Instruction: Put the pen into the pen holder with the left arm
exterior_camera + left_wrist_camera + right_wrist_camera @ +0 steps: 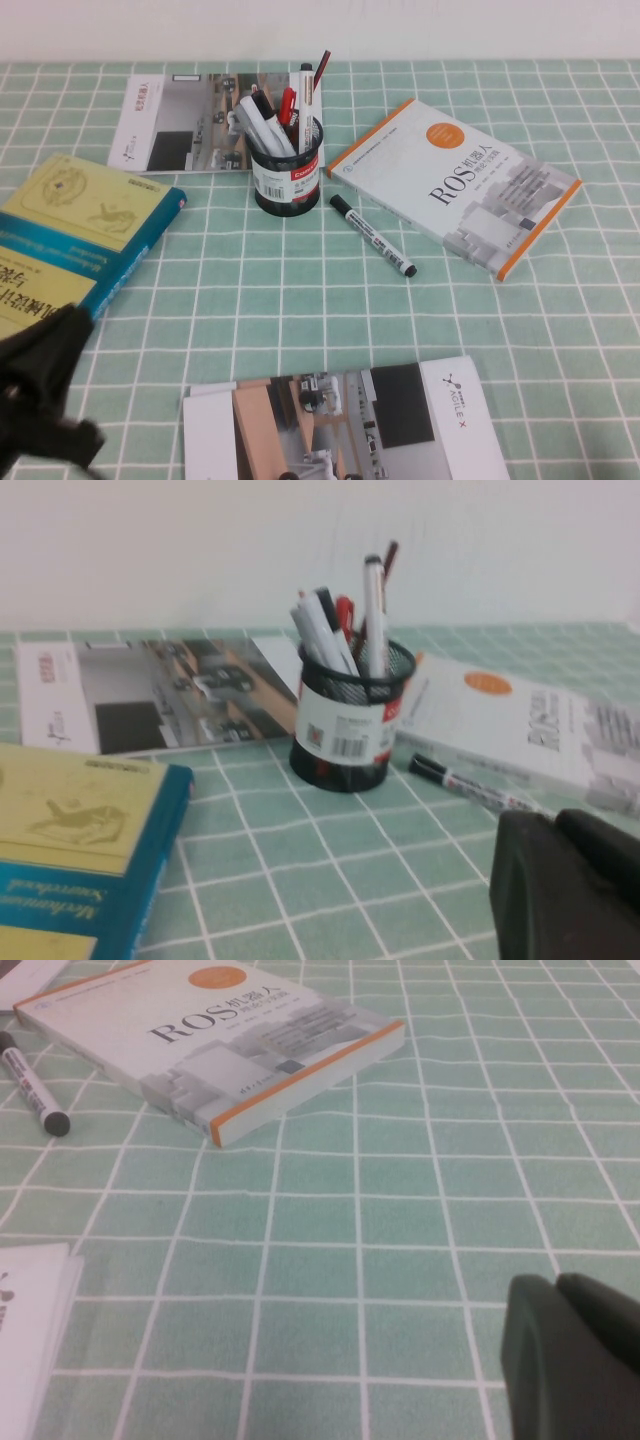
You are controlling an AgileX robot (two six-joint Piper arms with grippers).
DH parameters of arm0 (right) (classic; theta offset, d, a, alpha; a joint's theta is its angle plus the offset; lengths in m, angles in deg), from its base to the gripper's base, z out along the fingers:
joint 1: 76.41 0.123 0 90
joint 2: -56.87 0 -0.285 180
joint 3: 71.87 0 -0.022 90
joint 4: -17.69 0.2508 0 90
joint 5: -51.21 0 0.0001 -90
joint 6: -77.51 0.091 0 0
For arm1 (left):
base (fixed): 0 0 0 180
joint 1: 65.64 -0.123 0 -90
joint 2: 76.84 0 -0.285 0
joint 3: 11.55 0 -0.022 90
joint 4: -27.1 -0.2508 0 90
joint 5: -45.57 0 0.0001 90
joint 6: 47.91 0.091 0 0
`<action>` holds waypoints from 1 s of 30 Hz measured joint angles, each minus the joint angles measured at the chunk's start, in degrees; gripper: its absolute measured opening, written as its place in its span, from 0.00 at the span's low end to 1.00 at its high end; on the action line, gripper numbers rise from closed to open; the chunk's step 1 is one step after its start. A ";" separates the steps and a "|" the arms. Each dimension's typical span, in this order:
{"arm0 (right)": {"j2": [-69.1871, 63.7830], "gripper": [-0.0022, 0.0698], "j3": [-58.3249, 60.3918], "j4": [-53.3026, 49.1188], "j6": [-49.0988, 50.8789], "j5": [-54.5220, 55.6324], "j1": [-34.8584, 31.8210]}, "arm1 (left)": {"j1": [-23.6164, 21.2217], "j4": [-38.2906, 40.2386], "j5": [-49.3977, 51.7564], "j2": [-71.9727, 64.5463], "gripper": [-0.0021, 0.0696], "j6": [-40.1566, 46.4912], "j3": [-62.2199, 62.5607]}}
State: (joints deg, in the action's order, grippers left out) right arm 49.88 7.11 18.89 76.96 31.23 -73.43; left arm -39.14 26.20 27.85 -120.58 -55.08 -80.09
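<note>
Left hand [565, 885] high near yellow book [70, 235], pressed together, holding nothing. Right hand [575, 1355] over bare surface [400, 1210], pressed together. Pen [307, 95] stands in pen holder [287, 175], well apart from left hand, ROS book [455, 185] beside

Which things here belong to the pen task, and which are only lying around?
Job: pen standing in pen holder; left gripper at the near left.
Lying about: black-ended marker, ROS book, yellow book, far booklet, near booklet; right gripper low over the cloth.
</note>
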 joint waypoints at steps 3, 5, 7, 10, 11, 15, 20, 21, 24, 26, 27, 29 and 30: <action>0.00 0.00 0.00 0.00 0.00 0.00 0.00 | -0.94 4.48 -6.22 2.94 0.03 1.93 -5.43; 0.00 0.00 0.00 0.00 0.00 0.00 0.00 | -1.50 7.58 -8.85 5.47 0.03 3.59 -8.51; 0.00 0.00 0.00 0.00 0.00 0.00 0.00 | -1.73 9.52 -9.23 8.15 0.03 5.32 -9.78; 0.00 0.00 0.00 0.00 0.00 0.00 0.00 | -2.74 11.07 -8.73 11.62 0.03 8.04 -10.02; 0.00 0.00 0.00 0.00 0.00 0.00 0.00 | -3.48 11.85 -8.45 12.74 0.03 9.12 -10.06; 0.00 0.00 0.00 0.00 0.00 0.00 0.00 | -8.19 14.63 -4.85 17.71 0.03 11.93 -10.15; 0.00 0.00 0.00 0.00 0.00 0.00 0.00 | -13.01 14.78 5.42 25.54 0.03 13.04 -10.15; 0.00 0.00 0.00 0.00 0.00 0.00 0.00 | -13.88 14.51 8.33 27.59 0.03 13.18 -10.15; 0.00 0.00 0.00 0.00 0.00 0.00 0.00 | -15.84 14.13 14.35 31.76 0.03 13.93 -10.18; 0.00 0.00 0.00 0.00 0.00 0.00 0.00 | -17.42 14.03 18.73 34.05 0.03 14.06 -10.18; 0.00 0.00 0.00 0.00 0.00 0.00 0.00 | -18.40 13.91 21.01 35.16 0.03 14.06 -10.18; 0.00 0.00 0.00 0.00 0.00 0.00 0.00 | -20.30 13.77 25.00 36.23 0.03 14.06 -10.18; 0.00 0.00 0.00 0.00 0.00 0.00 0.00 | -21.14 13.57 26.95 36.36 0.03 14.06 -10.18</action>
State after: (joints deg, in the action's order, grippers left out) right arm 49.88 7.11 18.89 76.96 31.23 -73.43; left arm -60.28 39.77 54.80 -84.22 -41.02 -90.27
